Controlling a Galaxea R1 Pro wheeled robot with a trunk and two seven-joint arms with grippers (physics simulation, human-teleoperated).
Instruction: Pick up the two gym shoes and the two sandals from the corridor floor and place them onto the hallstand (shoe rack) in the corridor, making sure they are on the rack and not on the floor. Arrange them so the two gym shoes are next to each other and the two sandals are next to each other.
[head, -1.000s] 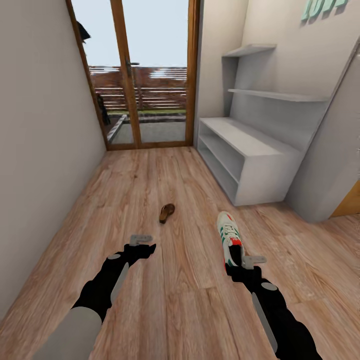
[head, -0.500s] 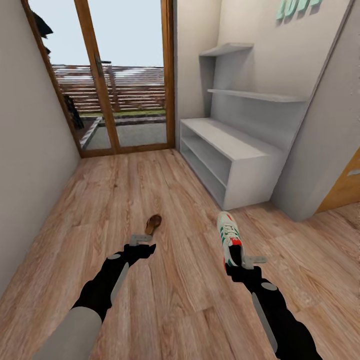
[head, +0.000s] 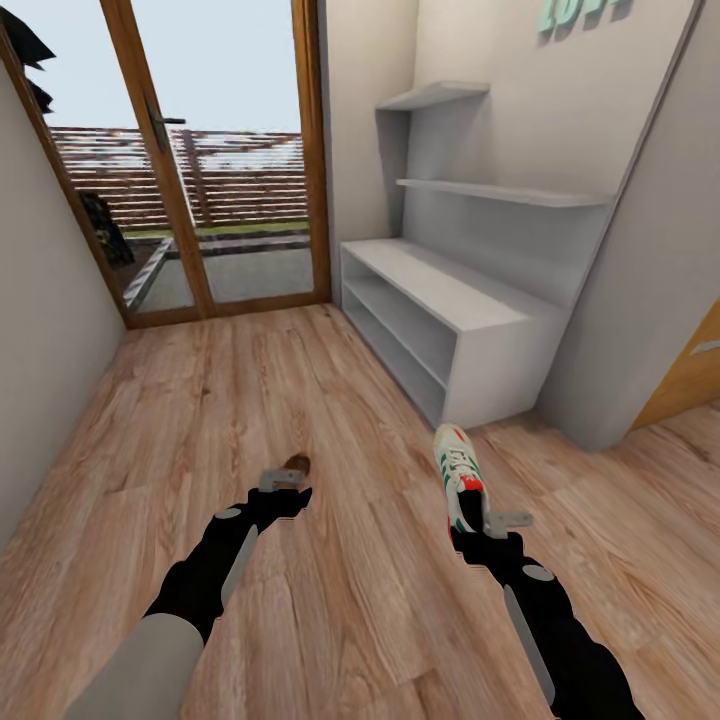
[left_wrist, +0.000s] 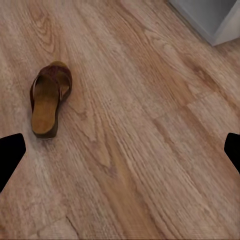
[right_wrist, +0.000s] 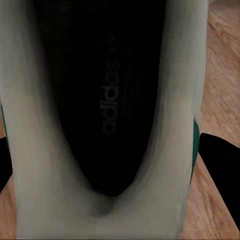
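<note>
The right gripper (head: 478, 524) clamps one gym shoe (head: 458, 477) by its heel, carried toward the hallstand (head: 470, 310); the left gripper (head: 283, 487), spread empty, hovers above a sandal (left_wrist: 49, 98).

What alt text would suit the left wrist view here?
A single dark brown sandal with a tan insole lies flat on the wood-plank floor. The left gripper's dark fingertips show at the frame's edges, spread apart and holding nothing.
</note>
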